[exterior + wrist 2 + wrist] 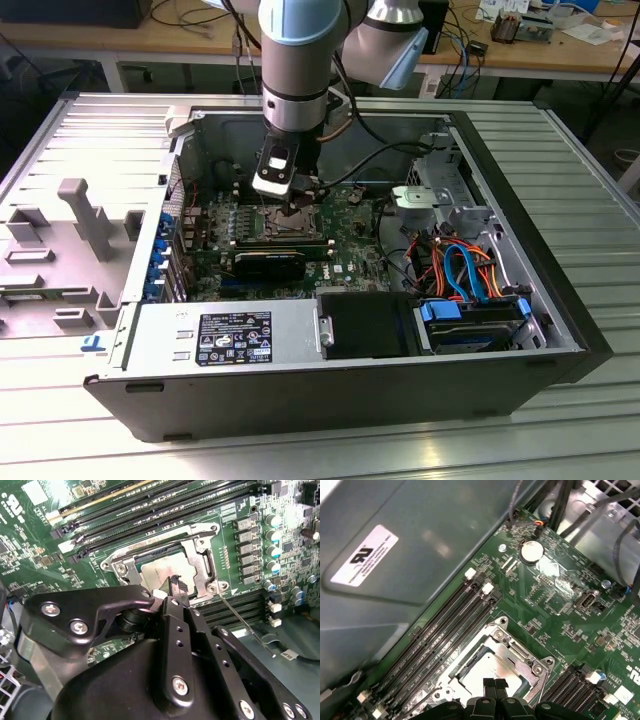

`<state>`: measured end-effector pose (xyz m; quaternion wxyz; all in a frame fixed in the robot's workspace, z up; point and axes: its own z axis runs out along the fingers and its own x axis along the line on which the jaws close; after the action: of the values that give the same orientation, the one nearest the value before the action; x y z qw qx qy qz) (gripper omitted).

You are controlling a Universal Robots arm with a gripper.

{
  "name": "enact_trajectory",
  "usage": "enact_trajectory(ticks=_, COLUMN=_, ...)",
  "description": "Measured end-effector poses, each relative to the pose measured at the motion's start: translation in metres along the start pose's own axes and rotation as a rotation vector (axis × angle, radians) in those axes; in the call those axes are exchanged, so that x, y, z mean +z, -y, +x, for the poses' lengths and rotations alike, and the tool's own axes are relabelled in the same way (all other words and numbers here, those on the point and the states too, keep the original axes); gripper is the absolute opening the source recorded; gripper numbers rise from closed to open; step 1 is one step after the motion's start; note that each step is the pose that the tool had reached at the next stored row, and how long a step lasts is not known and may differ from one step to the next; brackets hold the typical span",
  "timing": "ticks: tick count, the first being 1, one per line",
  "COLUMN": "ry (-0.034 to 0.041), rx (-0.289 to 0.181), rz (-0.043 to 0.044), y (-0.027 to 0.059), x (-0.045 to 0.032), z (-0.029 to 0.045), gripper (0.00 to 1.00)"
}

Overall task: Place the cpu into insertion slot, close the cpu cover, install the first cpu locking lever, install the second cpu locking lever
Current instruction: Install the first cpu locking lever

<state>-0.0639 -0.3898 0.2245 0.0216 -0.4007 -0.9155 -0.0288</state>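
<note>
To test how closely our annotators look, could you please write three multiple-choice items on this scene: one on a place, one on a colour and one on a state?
1. Where is the cpu?
A. Lying outside the computer
B. In the insertion slot
C. Across the memory slots

2. What colour is the motherboard?
A. Green
B. Red
C. White

3. How does the cpu cover stand?
A. Raised upright
B. Taken off and set aside
C. Lowered flat over the cpu

Answers:
1 B: in both wrist views the chip's silver top sits inside the socket, with the gripper at its edge.
2 A: the board around the socket is green in every view.
3 C: the metal frame lies flat around the chip, whose top shows through its window.
</note>
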Motion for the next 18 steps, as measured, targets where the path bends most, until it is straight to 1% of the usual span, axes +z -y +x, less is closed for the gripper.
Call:
enact_trajectory(ticks=9, ry=-0.0045, rx=-0.127, rz=0.008, y=0.0, x=0.0, z=0.0, gripper=0.11)
enact_trajectory(ticks=18, ry=-0.0085, rx=-0.24, rz=0.015, y=0.0, x=0.0, z=0.0, gripper=0.11)
